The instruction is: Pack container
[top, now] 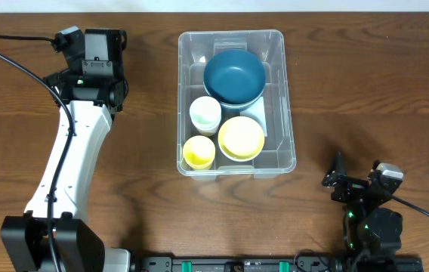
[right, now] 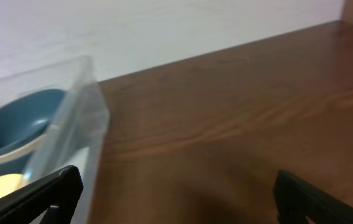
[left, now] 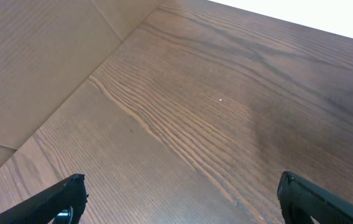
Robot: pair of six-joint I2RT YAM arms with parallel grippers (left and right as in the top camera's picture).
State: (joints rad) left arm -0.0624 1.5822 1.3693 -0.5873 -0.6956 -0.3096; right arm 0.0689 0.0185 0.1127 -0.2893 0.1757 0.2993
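Left arm (top: 63, 159) lies up the left side of the wooden table (top: 146, 189); white link, black wrist close to the far edge; left gripper (left: 179, 198) released, jaws spread wide over bare wood grain, nothing between them.

Container (top: 276, 142) sits about mid-table, well apart from both arms, long side running near to far; clear walls, rounded rim. Inside: dark blue bowl (top: 233, 74) at the far end, a paler rim showing beneath it; white cup (top: 205, 115) just beside it on the left; yellow bowl (top: 241, 137) near right; yellow cup (top: 199, 151) near left, beside the yellow bowl; white label (top: 257, 113) showing on the floor right of the bowls.

Right arm (top: 369, 219) folded at the near right corner; right gripper (right: 176, 186) released, jaws wide, holding nothing; its wrist view has the container's corner at left, with the blue bowl visible through the wall.
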